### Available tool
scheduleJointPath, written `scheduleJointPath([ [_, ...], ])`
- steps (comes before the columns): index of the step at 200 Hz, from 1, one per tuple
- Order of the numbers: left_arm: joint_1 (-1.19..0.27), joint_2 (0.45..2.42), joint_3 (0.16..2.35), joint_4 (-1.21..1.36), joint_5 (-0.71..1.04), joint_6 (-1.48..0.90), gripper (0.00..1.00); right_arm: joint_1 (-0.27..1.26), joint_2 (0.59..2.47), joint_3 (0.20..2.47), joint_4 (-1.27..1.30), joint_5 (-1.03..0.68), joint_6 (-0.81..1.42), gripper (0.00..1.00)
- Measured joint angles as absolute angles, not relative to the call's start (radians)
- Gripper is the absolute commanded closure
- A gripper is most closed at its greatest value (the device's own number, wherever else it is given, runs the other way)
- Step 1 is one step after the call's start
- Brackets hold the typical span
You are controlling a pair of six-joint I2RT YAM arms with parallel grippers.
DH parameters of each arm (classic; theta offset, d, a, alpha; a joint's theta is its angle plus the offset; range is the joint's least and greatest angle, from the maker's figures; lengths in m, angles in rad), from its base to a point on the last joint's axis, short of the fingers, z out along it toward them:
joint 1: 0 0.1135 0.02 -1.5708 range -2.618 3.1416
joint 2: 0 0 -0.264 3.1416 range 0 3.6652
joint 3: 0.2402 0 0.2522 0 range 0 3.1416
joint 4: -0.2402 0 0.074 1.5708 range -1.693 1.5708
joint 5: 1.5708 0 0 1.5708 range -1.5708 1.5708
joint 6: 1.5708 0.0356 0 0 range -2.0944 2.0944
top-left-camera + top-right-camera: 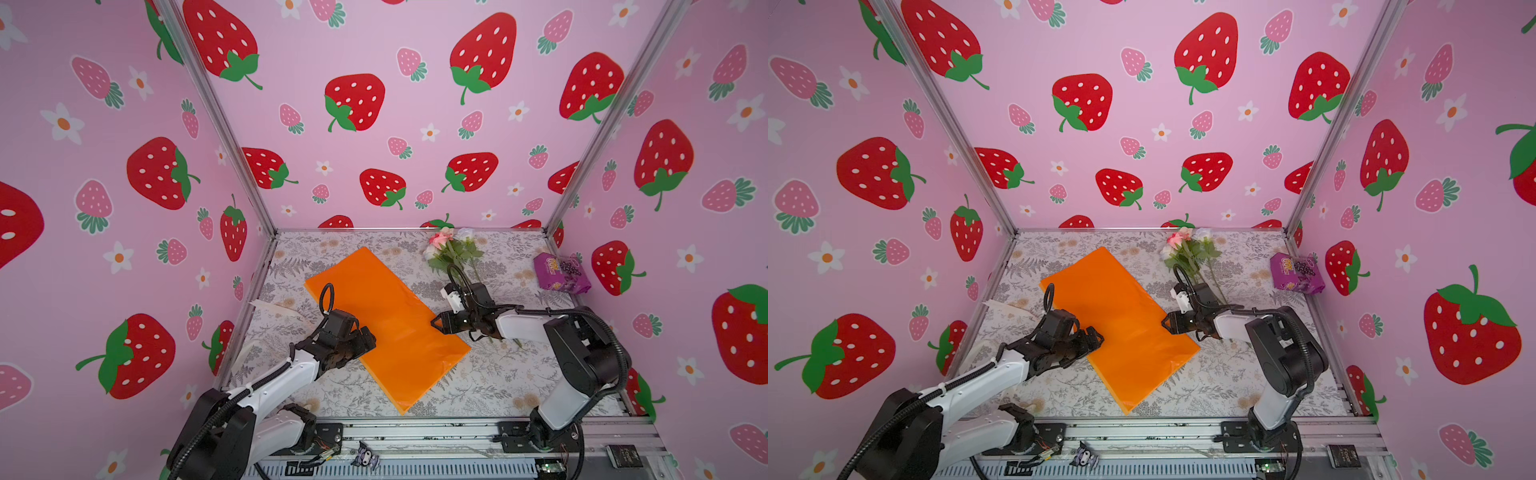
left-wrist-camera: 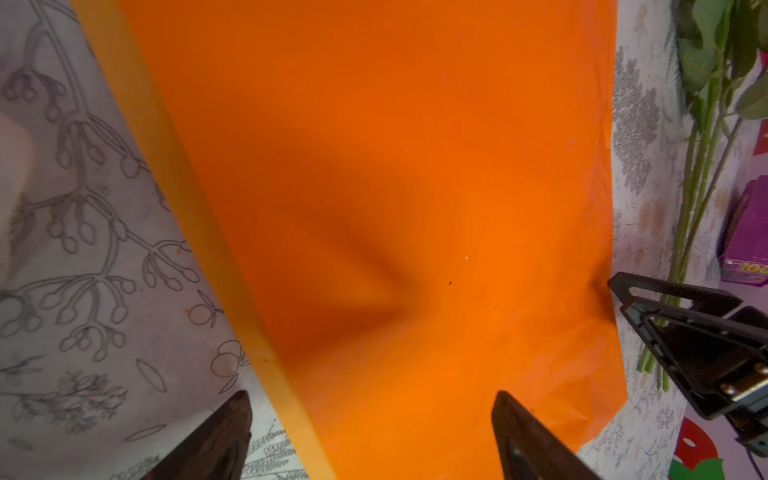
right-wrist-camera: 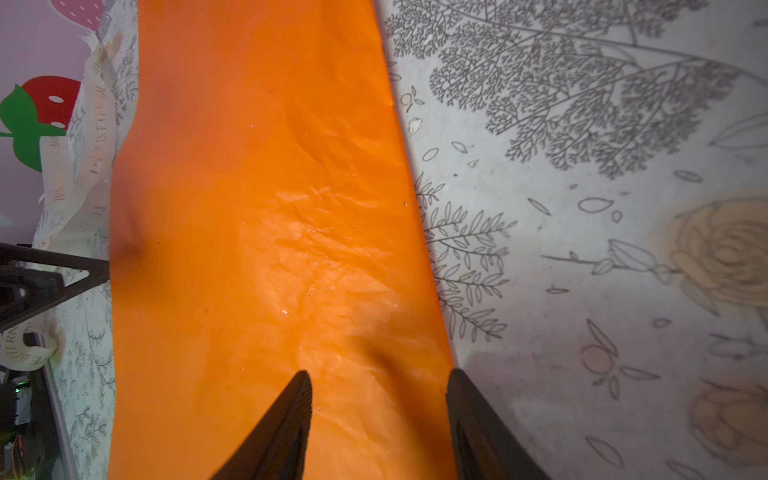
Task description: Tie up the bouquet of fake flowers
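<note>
While straddling opposite edges of orange wrapping paper (image 1: 386,316), left gripper (image 2: 372,397) wide, right gripper (image 3: 380,374) half-spread: fake roses (image 1: 451,249) beside it, unwrapped, untied.

We read bold yellow letters "OOL" on the glossy purple snack packet (image 1: 561,274) by the right wall. The cream fabric ribbon (image 3: 99,133) carries grey capitals, among them "ETERNAL". We cannot make out the white print on the small black label (image 1: 1343,455).

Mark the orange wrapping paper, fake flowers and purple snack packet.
orange wrapping paper (image 1: 395,320), in a top view, sheet's middle
fake flowers (image 1: 455,251), in a top view, leaves under blooms
purple snack packet (image 1: 561,274), in a top view, front face
</note>
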State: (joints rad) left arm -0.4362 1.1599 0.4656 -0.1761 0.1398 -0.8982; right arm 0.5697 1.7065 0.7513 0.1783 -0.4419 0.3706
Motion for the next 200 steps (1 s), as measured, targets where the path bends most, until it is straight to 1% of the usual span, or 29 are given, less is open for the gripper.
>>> scheduleJointPath([
  [37, -0.433, 1.206, 0.466, -0.123, 0.175, -0.91, 0.15, 0.57, 1.708, 0.751, 0.182, -0.442, 0.373, 0.44],
  [54, -0.43, 1.221, 0.465, -0.102, 0.184, -0.914, 0.2, 0.57, 1.708, 0.751, 0.184, -0.442, 0.374, 0.44],
  [86, -0.42, 1.242, 0.453, -0.047, 0.206, -0.925, 0.27, 0.573, 1.708, 0.751, 0.191, -0.447, 0.384, 0.42],
  [93, -0.418, 1.248, 0.452, -0.037, 0.214, -0.925, 0.29, 0.573, 1.708, 0.751, 0.194, -0.447, 0.387, 0.41],
  [120, -0.409, 1.27, 0.451, -0.004, 0.231, -0.928, 0.42, 0.569, 1.71, 0.789, 0.173, -0.409, 0.392, 0.38],
  [143, -0.389, 1.29, 0.451, 0.016, 0.248, -0.932, 0.48, 0.542, 1.747, 0.891, 0.158, -0.369, 0.392, 0.38],
  [176, -0.373, 1.305, 0.451, 0.04, 0.267, -0.938, 0.49, 0.479, 1.882, 1.08, 0.123, -0.324, 0.381, 0.36],
  [200, -0.371, 1.305, 0.451, 0.059, 0.282, -0.938, 0.49, 0.454, 1.963, 1.159, 0.086, -0.279, 0.377, 0.36],
])
